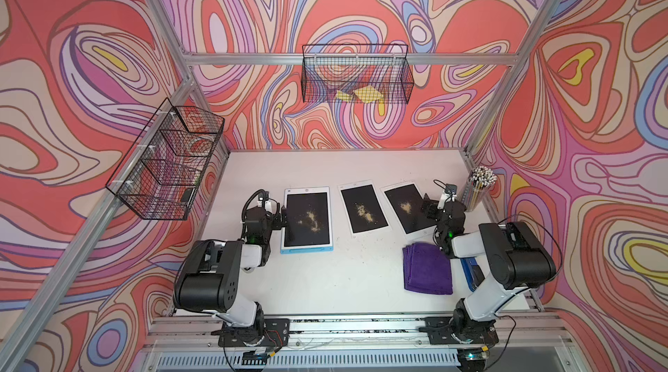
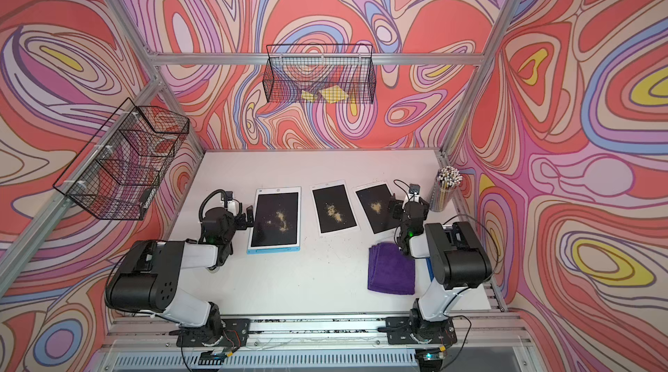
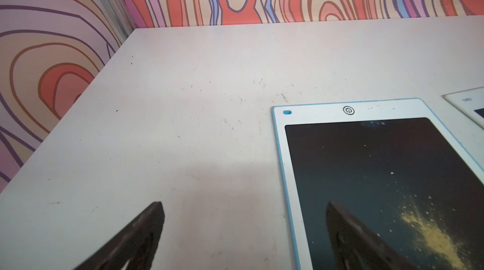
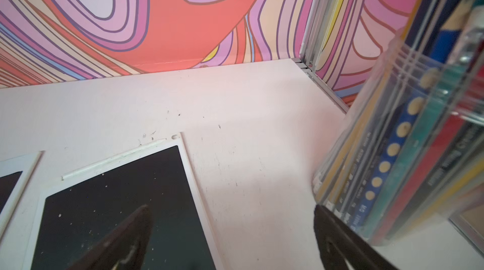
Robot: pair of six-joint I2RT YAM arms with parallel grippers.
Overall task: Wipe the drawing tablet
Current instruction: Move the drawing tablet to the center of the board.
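Note:
Three drawing tablets lie in a row on the white table [image 1: 325, 280], each black screen strewn with yellowish crumbs. They are a blue-framed one [image 1: 307, 220] [image 2: 276, 218] on the left, a white one [image 1: 363, 207] in the middle and a white one [image 1: 406, 207] on the right. A folded purple cloth [image 1: 428, 267] [image 2: 392, 269] lies in front of the right tablet. My left gripper [image 1: 280, 216] [image 3: 244, 204] is open and empty, straddling the blue tablet's [image 3: 366, 171] left edge. My right gripper [image 1: 433, 207] [image 4: 232, 207] is open and empty over the right tablet's [image 4: 117, 198] right edge.
A clear holder full of pencils [image 1: 479, 186] [image 4: 406, 137] stands close beside my right gripper at the table's right edge. Wire baskets hang on the back wall [image 1: 356, 74] and the left frame [image 1: 166, 160]. A blue object [image 1: 470, 272] lies under the right arm.

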